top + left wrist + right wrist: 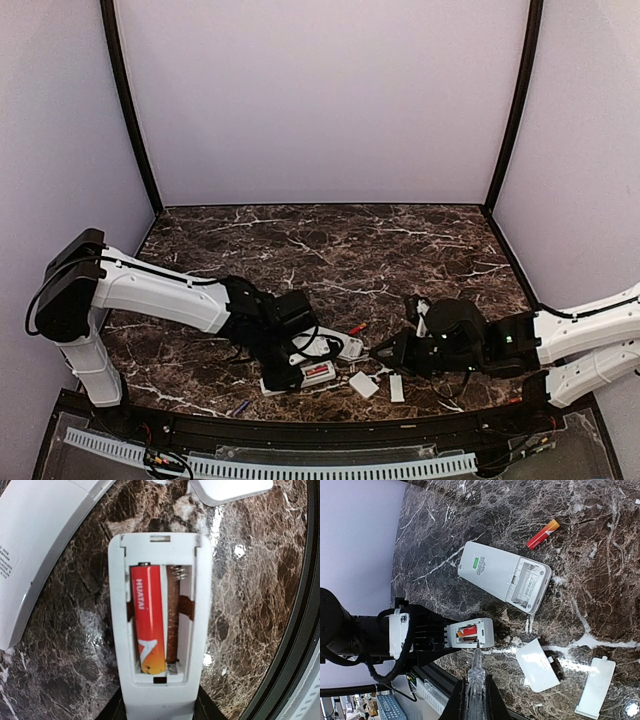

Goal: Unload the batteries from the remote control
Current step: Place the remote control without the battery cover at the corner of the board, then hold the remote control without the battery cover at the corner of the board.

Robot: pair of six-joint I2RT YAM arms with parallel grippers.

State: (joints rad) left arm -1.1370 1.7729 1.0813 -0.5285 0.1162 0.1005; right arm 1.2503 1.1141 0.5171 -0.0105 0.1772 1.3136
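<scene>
My left gripper [160,709] is around the end of a small white remote [159,690] with its battery bay open. One red-orange battery [147,617] lies in the left slot; the right slot is empty. In the right wrist view my right gripper [476,700] is shut on a clear screwdriver [476,672]. Its tip sits at the near edge of that remote [487,632], by the battery [467,631]. A loose red battery [543,534] lies on the table. In the top view the left gripper [290,372] and right gripper [385,352] face each other.
A larger white remote [505,575] lies back-up with its bay open and empty. Two white covers [537,665] [596,687] lie near the front edge. A small bluish cylinder [242,407] lies at the table's front rim. The marble table [330,250] extends behind.
</scene>
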